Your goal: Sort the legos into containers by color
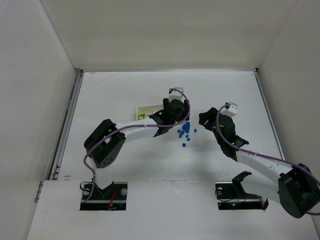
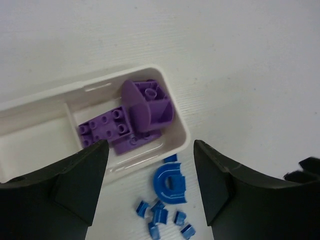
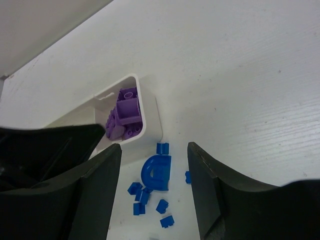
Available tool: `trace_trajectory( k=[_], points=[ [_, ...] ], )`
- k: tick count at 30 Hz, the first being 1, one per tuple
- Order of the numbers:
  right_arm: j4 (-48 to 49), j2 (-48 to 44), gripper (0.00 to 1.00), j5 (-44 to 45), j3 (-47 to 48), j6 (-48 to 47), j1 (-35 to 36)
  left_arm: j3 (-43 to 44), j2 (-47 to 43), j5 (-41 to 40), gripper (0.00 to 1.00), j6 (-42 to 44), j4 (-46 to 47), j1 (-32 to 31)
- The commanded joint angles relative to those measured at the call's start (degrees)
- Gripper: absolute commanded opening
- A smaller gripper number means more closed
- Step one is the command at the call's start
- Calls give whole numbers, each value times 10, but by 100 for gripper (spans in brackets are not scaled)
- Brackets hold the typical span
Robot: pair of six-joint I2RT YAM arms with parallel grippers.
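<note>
The white three-compartment tray [image 1: 146, 108] lies at mid-table. Its right end compartment holds purple legos [image 2: 132, 117], and lime pieces [image 1: 142, 115] show in its left end. The tray's rim [image 2: 183, 131] is just beyond my left fingers. Blue legos lie loose on the table beside that end: a blue arch piece [image 2: 170, 182] and several small blue bricks [image 2: 160, 215]. My left gripper [image 2: 150, 187] is open and empty above them. My right gripper [image 3: 154, 185] is open and empty, also facing the blue arch [image 3: 156, 172] and the small bricks [image 3: 140, 195].
White walls enclose the table on three sides. The left arm's gripper [image 3: 45, 145] fills the left of the right wrist view, close to my right fingers. The tray's middle compartment [image 2: 35, 145] looks bare.
</note>
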Motion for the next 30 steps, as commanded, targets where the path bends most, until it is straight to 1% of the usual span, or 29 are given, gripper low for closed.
trace_trajectory(
  k=[1,5,7,9,12,15,18,24,30],
  points=[
    [20,-1,62,-5,2,5,0,-61,-96,-49,64,18,8,-11],
    [22,-15,60,-2,-2,4,1,-188,-200,-122,52,10,14,-31],
    [19,-17,54,-5,-2,3,1,-243,-251,-151,49,-2,5,-45],
    [18,-18,51,-6,0,1,1,-292,-292,-175,49,-19,-2,-60],
    [25,-10,51,-3,1,-1,1,-335,-315,-184,53,-59,-22,-74],
    [24,13,54,-9,11,-5,7,-351,-297,-180,58,-81,-25,-71],
    [28,32,58,-6,17,-8,18,-353,-261,-188,59,-80,2,-62],
    [31,42,61,-4,22,-15,30,-342,-182,-187,60,-69,76,-50],
    [32,45,62,-9,25,-19,30,-314,-111,-220,59,-76,89,-39]
  ],
)
